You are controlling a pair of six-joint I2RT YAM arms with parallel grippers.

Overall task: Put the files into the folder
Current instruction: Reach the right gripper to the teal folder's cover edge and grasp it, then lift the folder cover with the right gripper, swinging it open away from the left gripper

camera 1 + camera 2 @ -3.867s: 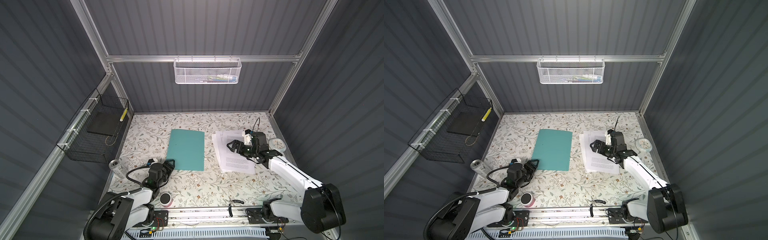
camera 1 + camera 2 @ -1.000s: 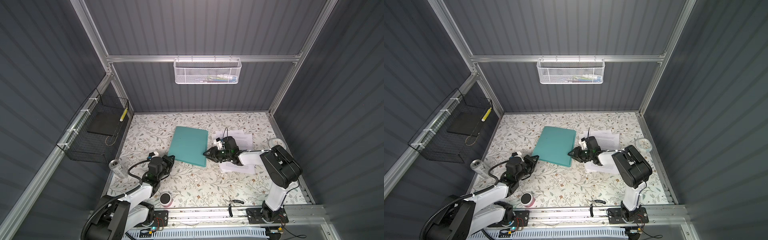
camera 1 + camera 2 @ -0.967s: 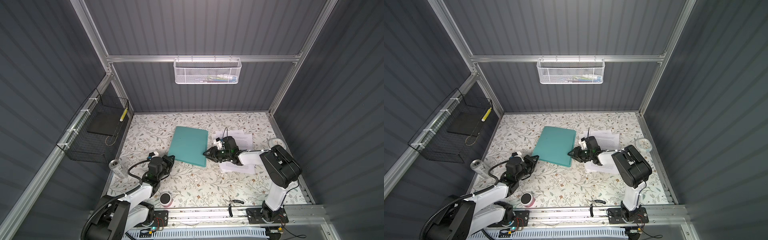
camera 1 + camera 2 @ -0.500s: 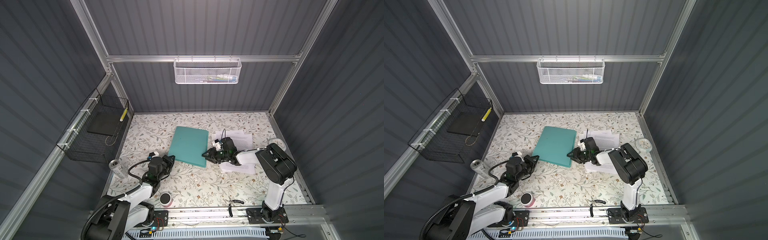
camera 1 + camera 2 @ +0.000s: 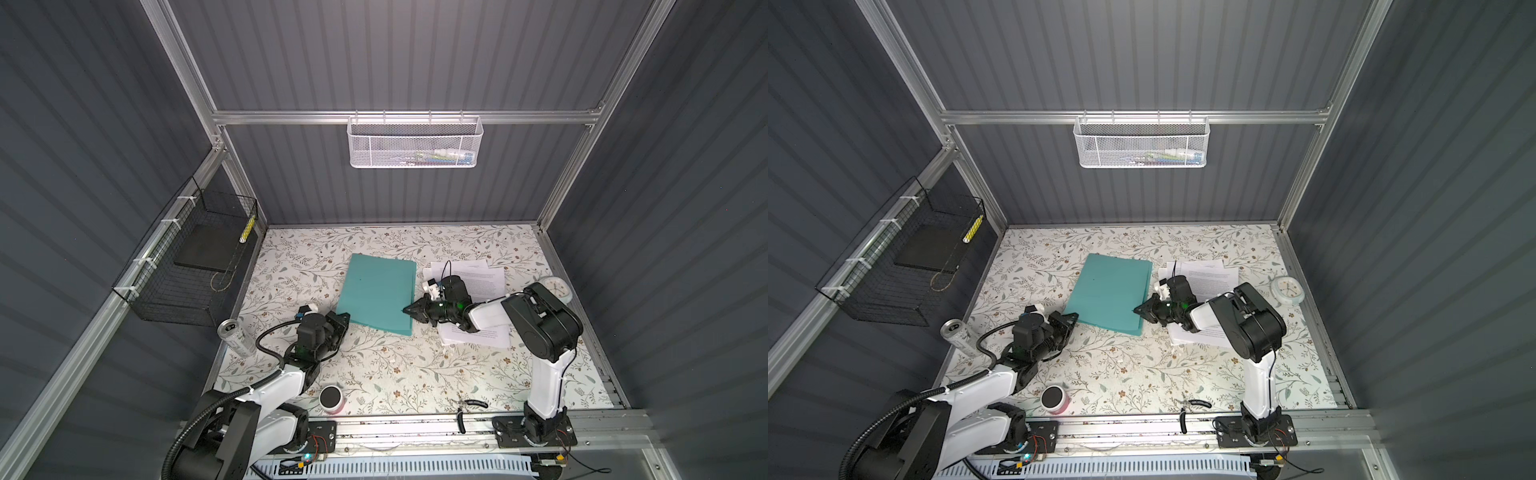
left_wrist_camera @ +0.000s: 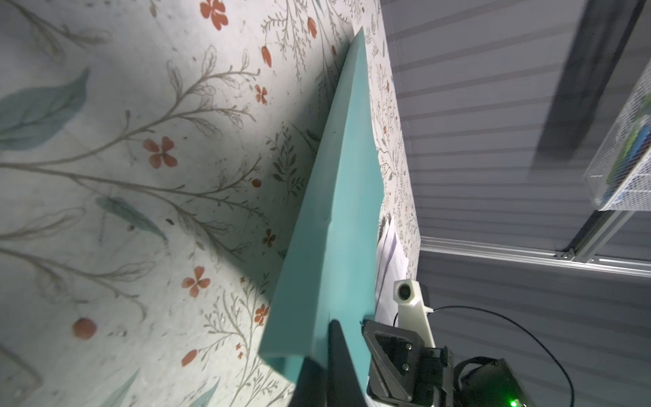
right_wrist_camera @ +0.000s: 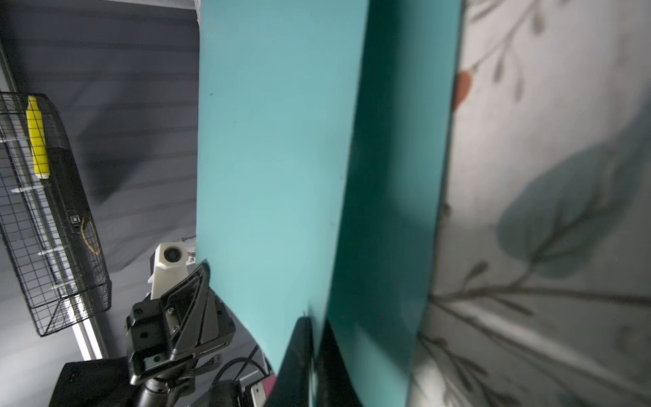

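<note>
The folder point(image 5: 380, 291) lies mid-tabletop point(image 5: 374, 370), with the files point(image 5: 482, 276) just to its right. The right pincer point(image 5: 409, 310) is pinched shut on the folder's right edge. The left pincer point(image 5: 341, 323) sits at its near left corner, and I cannot tell whether it grips. The folder looks light and floppy, likely to bow when lifted, so hold near the corners. The files look limp and slick, best pinched at an edge.

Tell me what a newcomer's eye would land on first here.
The teal folder in the middle of the floral table, with the right gripper shut on its cover's right edge and the left gripper at its near left corner. Next, the files, white printed sheets lying right of it under the right arm.
</note>
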